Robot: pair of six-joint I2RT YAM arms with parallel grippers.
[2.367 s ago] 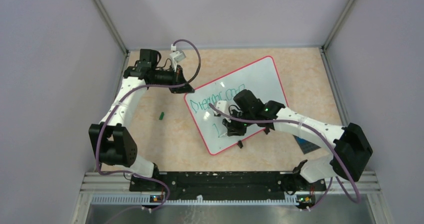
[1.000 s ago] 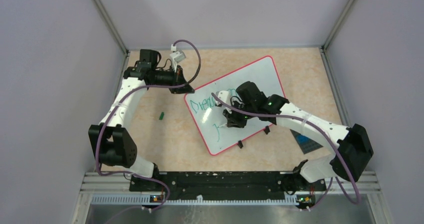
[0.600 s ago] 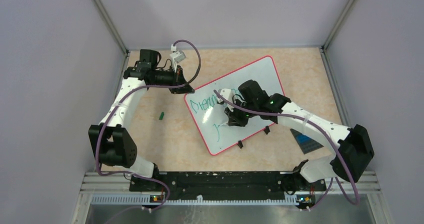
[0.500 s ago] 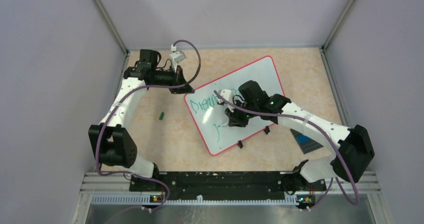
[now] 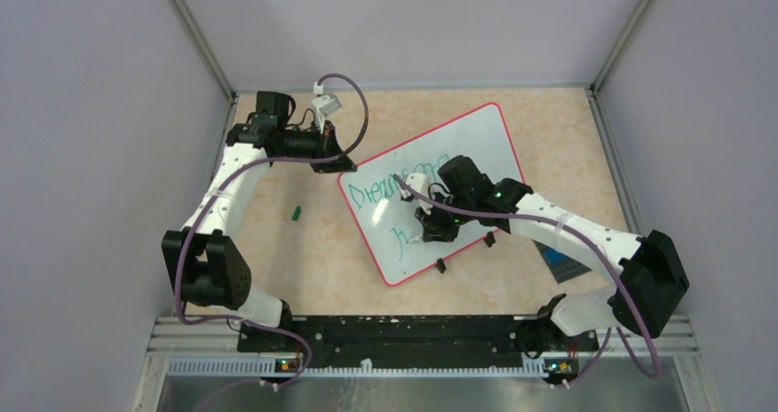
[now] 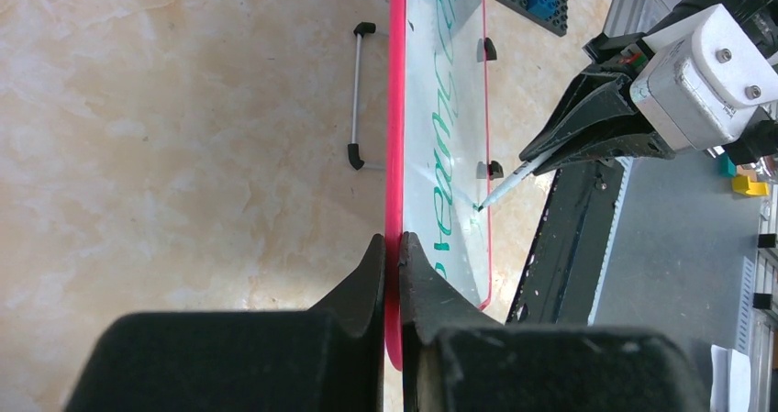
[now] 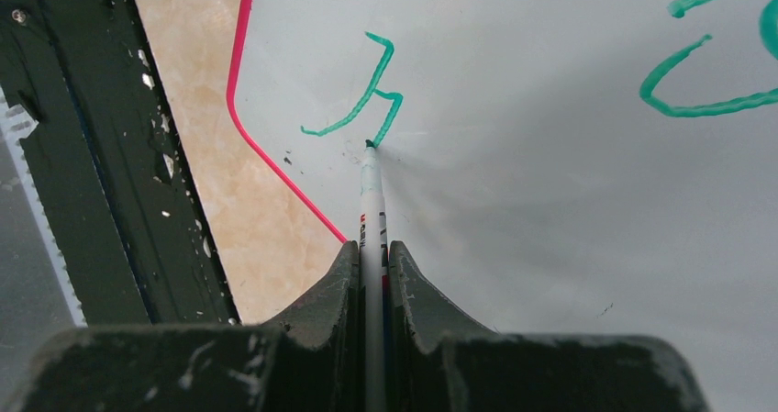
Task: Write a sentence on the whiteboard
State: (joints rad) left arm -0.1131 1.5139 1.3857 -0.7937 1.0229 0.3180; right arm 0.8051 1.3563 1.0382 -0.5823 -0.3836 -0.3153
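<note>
The whiteboard (image 5: 477, 146), white with a thin red rim, lies tilted on the table and carries green writing in a top line and a second line. My left gripper (image 5: 341, 160) is shut on its red rim (image 6: 395, 155) at the board's far left corner. My right gripper (image 5: 424, 230) is shut on a white marker (image 7: 371, 210), whose green tip touches the board at the end of a fresh green stroke (image 7: 362, 100) near the board's lower left corner. The marker also shows in the left wrist view (image 6: 509, 184).
A small green marker cap (image 5: 296, 213) lies on the table left of the board. A dark studded plate with blue bricks (image 5: 561, 263) sits at the right, partly under my right arm. A black rail (image 5: 404, 334) runs along the near edge. Walls enclose the table.
My right gripper has moved the marker over the second line: up and right from the board's lower part, then back down and slightly right. A new green stroke has appeared there. The left arm has not moved.
</note>
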